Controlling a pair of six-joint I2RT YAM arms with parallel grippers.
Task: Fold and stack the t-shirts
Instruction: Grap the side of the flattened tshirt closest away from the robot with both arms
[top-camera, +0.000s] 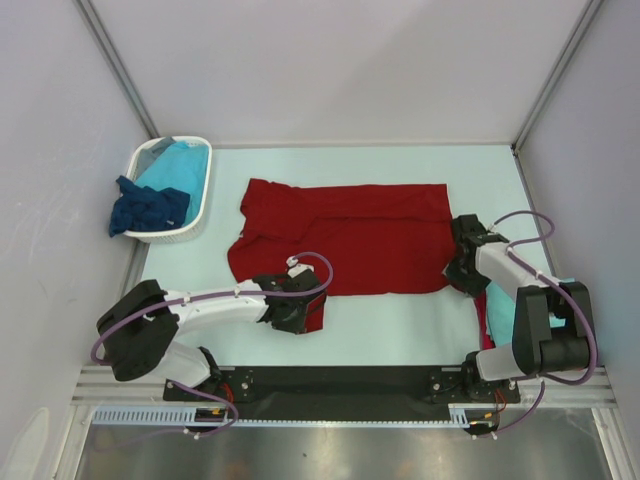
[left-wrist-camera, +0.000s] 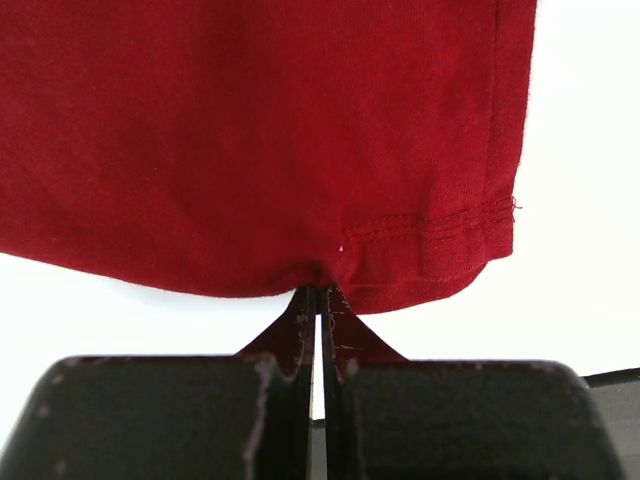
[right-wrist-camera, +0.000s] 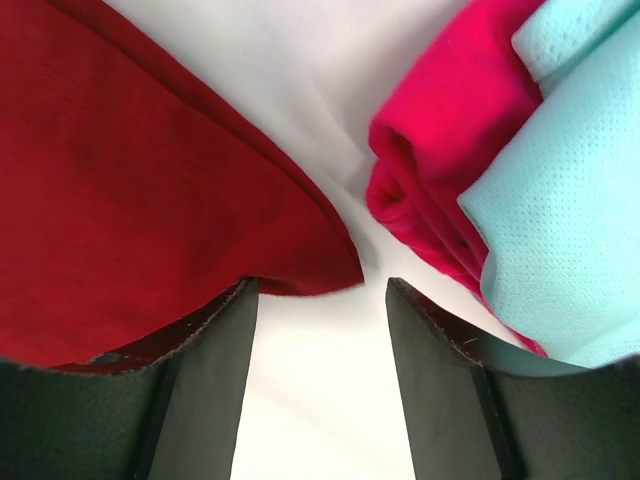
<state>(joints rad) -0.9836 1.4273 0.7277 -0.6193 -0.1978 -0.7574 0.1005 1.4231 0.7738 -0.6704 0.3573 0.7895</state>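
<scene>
Dark red cloth, the dark red t-shirt (top-camera: 350, 235), lies spread flat at the centre of the table (top-camera: 400, 320), long side running 9 to 3 o'clock in the top view, collar end toward 9 o'clock.

Left gripper (top-camera: 297, 312): positioned at the shirt's 7 o'clock corner. In the left wrist view its jaws are pressed together on a pinch of the stitched hem, and the cloth puckers at the grip point.

Right gripper (top-camera: 458, 270): positioned at the shirt's 4 o'clock corner. In the right wrist view its jaws stand wide apart with the shirt's corner between their tips. The shirt's edge overlaps the left finger (right-wrist-camera: 205, 380), and bare table shows in the gap.

At 1 o'clock in the right wrist view, just beside the right gripper, lies a folded red t-shirt (right-wrist-camera: 440, 150) with a folded turquoise t-shirt (right-wrist-camera: 560, 220) on top, touching it.

At 10 o'clock from the spread shirt stands a white basket (top-camera: 200, 215), apart from it. A turquoise t-shirt (top-camera: 180, 165) lies inside. A dark navy t-shirt (top-camera: 145, 208) hangs over the basket's 8 o'clock rim.
</scene>
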